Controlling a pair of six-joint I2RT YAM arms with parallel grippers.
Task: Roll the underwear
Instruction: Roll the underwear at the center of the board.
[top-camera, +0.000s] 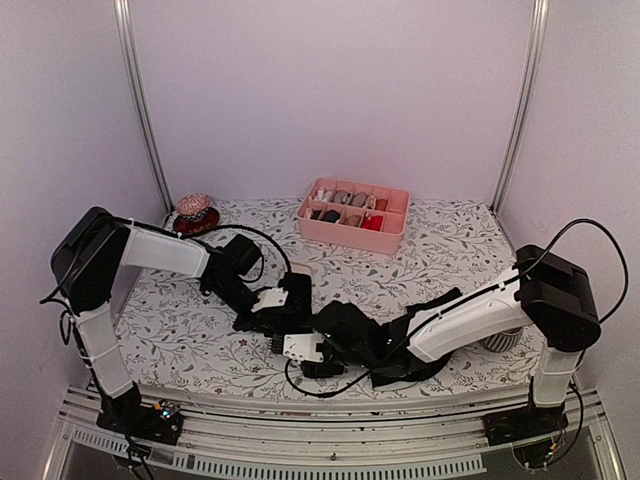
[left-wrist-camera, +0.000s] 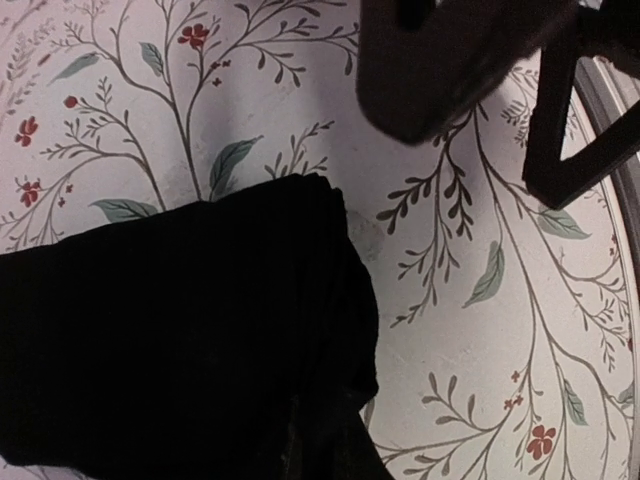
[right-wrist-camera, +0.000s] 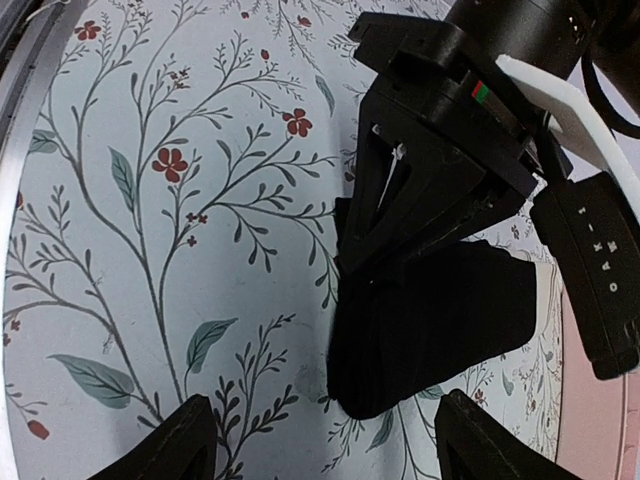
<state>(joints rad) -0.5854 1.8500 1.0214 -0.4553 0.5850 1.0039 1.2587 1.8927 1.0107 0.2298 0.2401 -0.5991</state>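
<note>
The left end effector (right-wrist-camera: 348, 268) is pinching a corner of the underwear (left-wrist-camera: 180, 340), fingers drawn narrow on the black cloth. That cloth is sitting folded thick on the flowered tabletop (top-camera: 180, 330), well to the near side of the pink tray (top-camera: 345, 236). The right end effector (right-wrist-camera: 325, 420) is hovering spread wide and gripping nothing, farther again from the tray than the fold, its fingers straddling the black cloth. The two are working very close together, and that looks like the first worry: if the right one is closing in for the free edge, it could be knocking the left fingers rather than catching cloth. The pinch also looks to be biting only the corner, so any tug may be slipping it loose and letting the fold spring open. In the overhead view more black fabric is bunching under the right forearm (top-camera: 460, 315) on the tray's near side, so a sweep of that arm risks dragging it and skewing the roll. No waistband is showing, so I cannot tell which brief this is.
</note>
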